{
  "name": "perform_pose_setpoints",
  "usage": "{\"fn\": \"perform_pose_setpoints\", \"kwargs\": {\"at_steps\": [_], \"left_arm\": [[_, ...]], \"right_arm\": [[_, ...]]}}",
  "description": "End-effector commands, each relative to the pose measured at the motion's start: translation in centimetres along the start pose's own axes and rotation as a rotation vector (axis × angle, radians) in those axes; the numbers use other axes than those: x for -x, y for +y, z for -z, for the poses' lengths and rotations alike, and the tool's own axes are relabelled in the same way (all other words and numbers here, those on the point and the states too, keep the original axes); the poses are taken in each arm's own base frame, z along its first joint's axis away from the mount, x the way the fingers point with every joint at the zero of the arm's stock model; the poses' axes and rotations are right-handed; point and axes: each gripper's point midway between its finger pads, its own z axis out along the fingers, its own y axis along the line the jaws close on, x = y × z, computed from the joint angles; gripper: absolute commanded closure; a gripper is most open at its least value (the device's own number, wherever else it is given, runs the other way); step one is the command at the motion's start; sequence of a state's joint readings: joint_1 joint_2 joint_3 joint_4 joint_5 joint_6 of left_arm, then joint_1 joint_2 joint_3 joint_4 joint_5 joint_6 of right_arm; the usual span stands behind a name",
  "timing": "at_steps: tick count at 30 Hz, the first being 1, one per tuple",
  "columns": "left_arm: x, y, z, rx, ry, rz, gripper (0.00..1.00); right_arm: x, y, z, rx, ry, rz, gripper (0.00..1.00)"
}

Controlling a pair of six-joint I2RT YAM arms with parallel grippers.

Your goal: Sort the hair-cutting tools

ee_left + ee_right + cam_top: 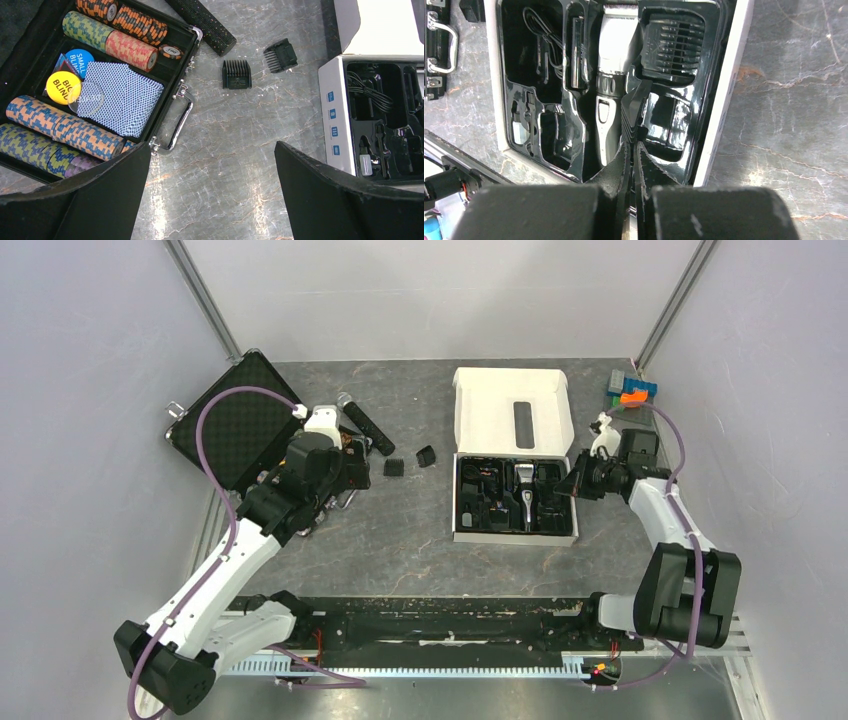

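Grey marble-look table (400,550), grey walls around. Far left: open poker case (235,420), not part of sorting. Centre right: white box (510,390) with black tray inside. Clipper (609,75) seated in tray, slotted comb (674,45) just right of it. Left gripper (212,165) spread fully wide, empty, above bare table beside case. Right gripper (633,125) pinched tight, black comb held edge-on, over tray. First loose comb (236,75) and second loose comb (281,55) lie between case and box. Seemingly partway: those two remain.
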State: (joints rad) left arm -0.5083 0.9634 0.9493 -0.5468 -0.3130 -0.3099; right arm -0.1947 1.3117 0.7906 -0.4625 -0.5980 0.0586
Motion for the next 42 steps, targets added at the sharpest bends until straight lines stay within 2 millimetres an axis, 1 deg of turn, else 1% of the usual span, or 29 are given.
{"fn": "perform_pose_setpoints", "kwargs": {"at_steps": [1,4,7,12,16,20,22,26,29,34,40,41,42], "left_arm": [[0.7,0.1,0.1,0.007,-0.023,-0.036,0.00],[0.7,0.0,0.0,0.001,-0.019,-0.035,0.00],[0.6,-0.1,0.0,-0.004,-0.018,-0.032,0.00],[0.6,-0.5,-0.1,-0.019,-0.014,-0.030,0.00],[0.6,-1.0,0.0,-0.034,-0.016,-0.033,0.00],[0.8,-1.3,0.5,-0.051,-0.027,-0.040,0.00],[0.9,-1.5,0.9,-0.059,-0.035,-0.042,0.00],[1.2,-1.9,1.6,-0.079,-0.052,-0.050,0.00],[1.1,-2.1,1.9,-0.089,-0.059,-0.057,0.00],[0.9,-2.5,2.2,-0.106,-0.065,-0.062,0.00],[0.8,-2.6,2.2,-0.108,-0.066,-0.063,0.00],[0.8,-2.6,2.1,-0.107,-0.065,-0.064,0.00],[0.8,-2.6,2.1,-0.107,-0.064,-0.065,0.00]], "right_arm": [[2.7,0.9,1.2,0.012,-0.035,0.028,1.00],[3.4,1.1,1.8,0.003,-0.048,0.041,1.00],[3.6,1.1,2.1,-0.004,-0.037,0.050,1.00],[3.1,1.4,2.1,0.009,0.008,0.035,1.00],[2.9,0.8,2.4,-0.023,0.014,0.054,1.00],[2.3,1.1,2.1,-0.002,0.041,0.041,1.00],[2.1,0.7,2.1,-0.022,0.045,0.040,1.00],[1.2,0.4,1.8,-0.019,0.074,0.026,1.00],[0.9,0.3,1.4,-0.014,0.086,0.022,1.00],[-0.1,-0.3,0.6,-0.008,0.122,0.002,1.00],[-1.1,-0.8,-0.3,0.000,0.149,-0.018,1.00],[-1.2,-0.9,-0.4,-0.002,0.155,-0.023,0.98],[-1.3,-1.1,-0.5,-0.006,0.160,-0.024,0.93]]}}
